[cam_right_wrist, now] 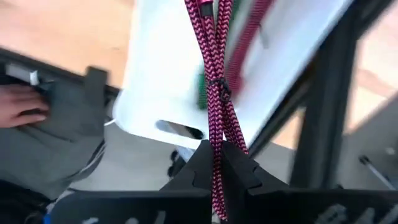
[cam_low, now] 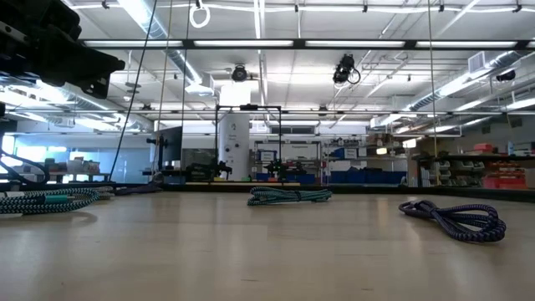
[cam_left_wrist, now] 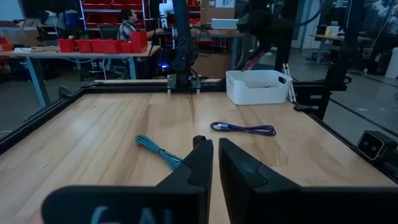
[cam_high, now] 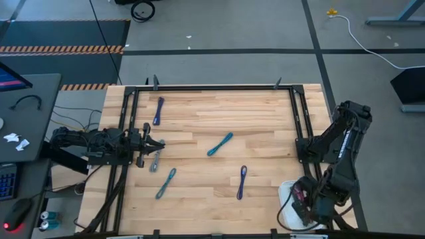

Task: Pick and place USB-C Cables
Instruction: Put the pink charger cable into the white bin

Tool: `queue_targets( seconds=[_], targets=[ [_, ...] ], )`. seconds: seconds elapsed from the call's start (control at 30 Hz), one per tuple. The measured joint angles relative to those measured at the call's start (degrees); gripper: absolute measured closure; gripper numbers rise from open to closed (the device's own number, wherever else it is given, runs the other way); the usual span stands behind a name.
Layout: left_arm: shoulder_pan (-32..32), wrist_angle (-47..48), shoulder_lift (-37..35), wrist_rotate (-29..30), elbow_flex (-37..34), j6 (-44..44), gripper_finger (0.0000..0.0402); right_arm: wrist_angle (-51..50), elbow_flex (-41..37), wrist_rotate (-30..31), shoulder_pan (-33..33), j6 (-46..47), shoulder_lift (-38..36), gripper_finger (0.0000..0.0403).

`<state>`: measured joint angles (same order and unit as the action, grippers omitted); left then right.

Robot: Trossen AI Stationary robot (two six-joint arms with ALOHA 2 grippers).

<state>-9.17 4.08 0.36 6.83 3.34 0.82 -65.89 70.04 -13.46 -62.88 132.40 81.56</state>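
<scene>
Several short bundled USB-C cables lie flat on the wooden table: a purple one (cam_high: 158, 111), a grey one (cam_high: 155, 161), a teal one (cam_high: 166, 182), a teal-blue one (cam_high: 220, 144) and a second purple one (cam_high: 242, 182). My left gripper (cam_high: 158, 146) (cam_left_wrist: 215, 163) hovers level near the table's left edge, shut and empty, just beyond the grey cable. My right gripper (cam_high: 302, 199) (cam_right_wrist: 217, 155) points down over the white bin (cam_high: 287, 190) (cam_right_wrist: 155, 74) and is shut on a dark red cable (cam_right_wrist: 214, 56). A green cable (cam_right_wrist: 202, 87) lies in the bin. My right gripper pinches the dark red braided cable between its two fingers, on the strands (cam_right_wrist: 217, 134) just below the small tie (cam_right_wrist: 219, 84). The fingers point down from above and lie along the bundle. The cable hangs below them over the white bin; its lower end runs out of frame.
A black metal frame (cam_high: 295, 113) borders the table. The white bin sits at the table's near right corner. A person's hand (cam_right_wrist: 18, 102) shows beside the bin beyond the table edge. Bare wood lies between the scattered cables.
</scene>
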Motion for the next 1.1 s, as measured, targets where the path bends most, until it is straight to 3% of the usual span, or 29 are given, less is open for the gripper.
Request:
queue_targets(
  seconds=[0.27, 0.43, 0.87, 1.1],
  targets=[
    [-0.02, 0.02, -0.02, 0.02, 0.00, 0.00, 0.0366, 1.26, -1.44, -2.61, 7.71, 0.62, 0.51, 0.0390],
    [-0.01, 0.02, -0.01, 0.00, 0.00, 0.00, 0.0371, 11.76, -7.11, -9.09, 9.04, 1.60, 0.63, 0.0390],
    [0.00, 0.02, -0.02, 0.00, 0.02, -0.02, 0.0365, 16.62, -15.23, -10.27, 12.08, 2.49, 0.94, 0.0390],
    [0.00, 0.01, 0.00, 0.02, 0.01, -0.01, 0.0371, 22.41, -18.73, -10.14, 11.76, 3.00, 0.94, 0.0367]
  ],
)
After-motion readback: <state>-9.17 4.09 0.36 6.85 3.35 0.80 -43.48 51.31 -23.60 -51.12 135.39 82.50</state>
